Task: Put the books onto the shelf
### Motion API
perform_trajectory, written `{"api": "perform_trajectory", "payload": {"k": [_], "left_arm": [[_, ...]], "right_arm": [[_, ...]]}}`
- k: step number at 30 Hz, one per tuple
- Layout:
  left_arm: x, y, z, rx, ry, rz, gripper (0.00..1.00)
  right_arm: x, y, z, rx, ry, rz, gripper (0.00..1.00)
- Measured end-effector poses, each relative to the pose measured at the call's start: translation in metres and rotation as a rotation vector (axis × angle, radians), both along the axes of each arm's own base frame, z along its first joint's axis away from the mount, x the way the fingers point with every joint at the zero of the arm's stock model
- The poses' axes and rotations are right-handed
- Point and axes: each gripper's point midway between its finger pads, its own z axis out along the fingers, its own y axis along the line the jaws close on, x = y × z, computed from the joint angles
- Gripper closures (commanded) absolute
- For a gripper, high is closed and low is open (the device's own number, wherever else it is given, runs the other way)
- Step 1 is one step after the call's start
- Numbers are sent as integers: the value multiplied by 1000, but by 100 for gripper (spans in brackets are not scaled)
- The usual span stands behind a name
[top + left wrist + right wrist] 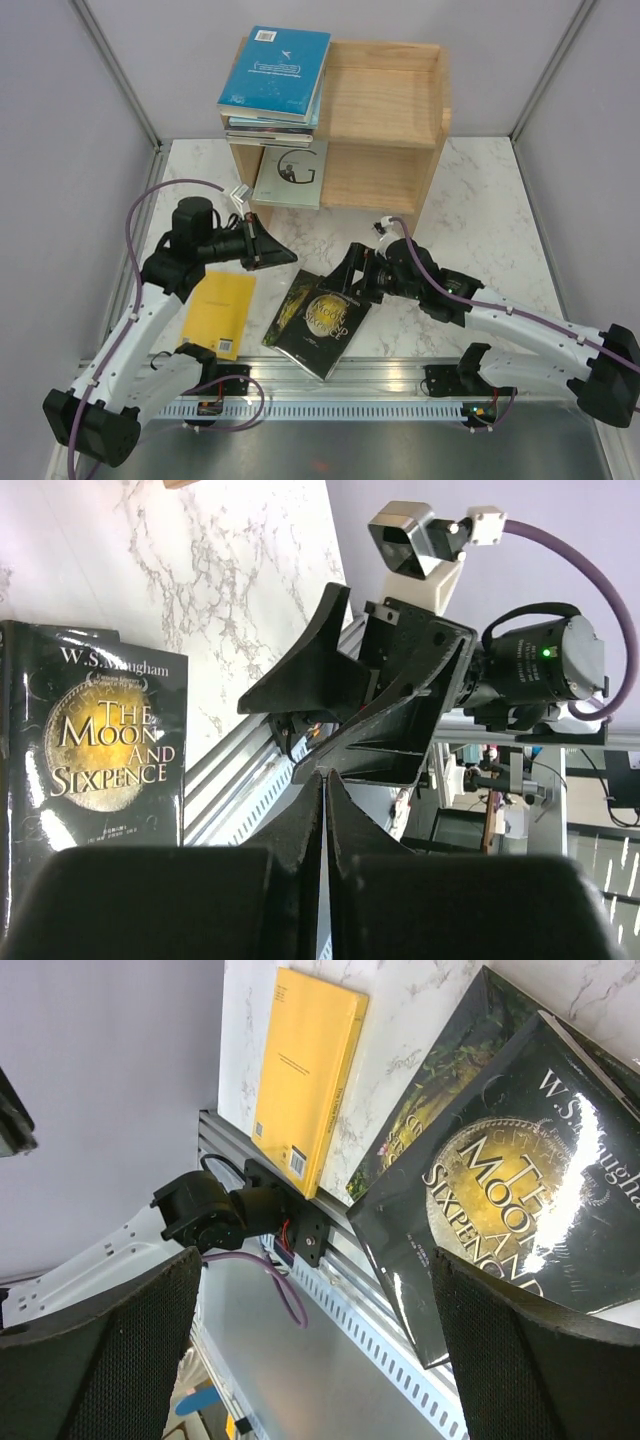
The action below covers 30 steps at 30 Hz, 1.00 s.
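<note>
We see our left claw pinched shut and empty, our right claw spread wide above the black book.

**Three Paperbacks at the Edge**

Between the right gripper's wide-apart fingers, black paperback "The Moon and Sixpence" lies across a green illustrated book, one corner overhanging the aluminium rail. A yellow book lies apart on the marble table.
</note>
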Motion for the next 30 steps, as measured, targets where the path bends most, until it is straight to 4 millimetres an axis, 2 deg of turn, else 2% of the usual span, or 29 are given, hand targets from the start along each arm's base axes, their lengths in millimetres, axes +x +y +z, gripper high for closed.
{"api": "perform_trajectory", "payload": {"k": [3,5,6,9,10,13,16,19,23,30], "left_arm": [[0,1,-8,13,30,3,98],[-3,2,-24,34,63,8,85],[-5,4,-36,51,89,10,75],[-15,10,-77,107,175,17,62],[-20,13,-93,131,211,22,57],[-32,20,-128,183,297,31,56],[-41,25,-150,217,349,39,56],[-47,27,-165,236,394,33,58],[-45,26,-176,254,430,26,59],[-39,24,-194,270,467,20,60]], "right_arm": [[0,-2,-1,-3,1,-5,2],[-1,-6,-8,-25,16,-12,2],[-2,-10,-13,-44,27,-18,2],[-9,-24,-31,-96,68,-41,2],[-13,-31,-40,-111,85,-49,2],[-31,-55,-79,-176,172,-79,2],[-50,-78,-122,-237,266,-112,2],[-62,-90,-153,-242,331,-144,2],[-55,-75,-149,-96,328,-165,2],[-41,-51,-148,26,319,-182,5]]}}
